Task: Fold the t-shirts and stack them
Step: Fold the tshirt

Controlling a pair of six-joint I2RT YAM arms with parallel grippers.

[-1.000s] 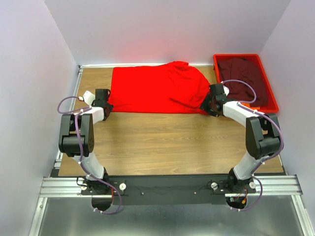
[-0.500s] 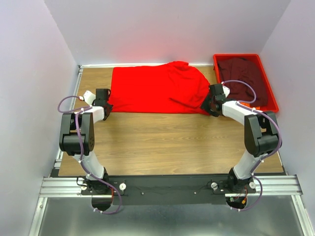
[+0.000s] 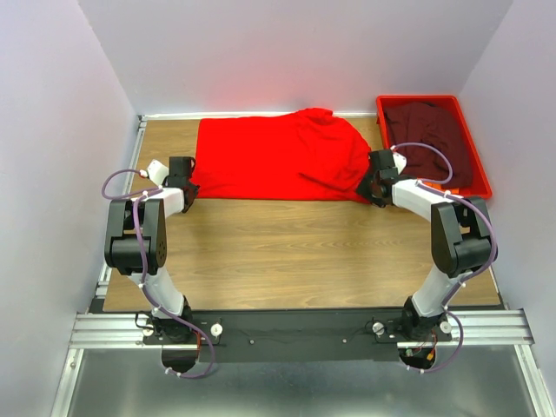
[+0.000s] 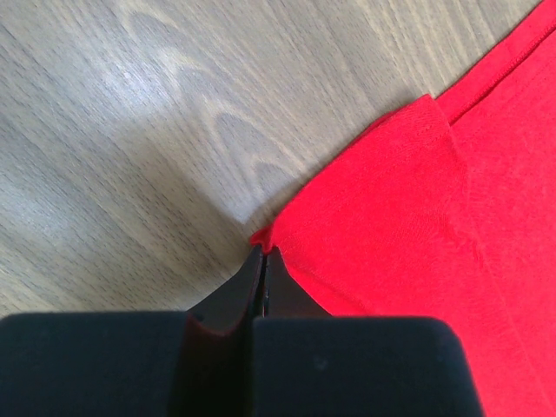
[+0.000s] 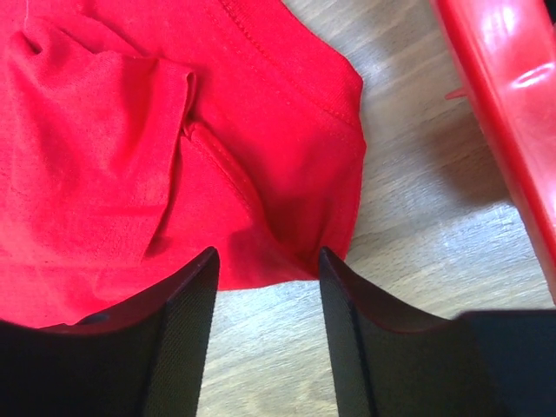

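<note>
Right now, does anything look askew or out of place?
The red t-shirt lies unevenly: its left edge is straight, but its right end is bunched and wrinkled by the right fingers. The maroon t-shirt sits crumpled in the tray.

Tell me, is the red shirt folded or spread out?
Mostly spread out: the red shirt lies wide across the table, rumpled at its right end.

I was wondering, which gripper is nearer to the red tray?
Right. The right gripper straddles a corner of the red t-shirt just beside the tray; the left gripper pinches its opposite corner, far from the tray.
</note>
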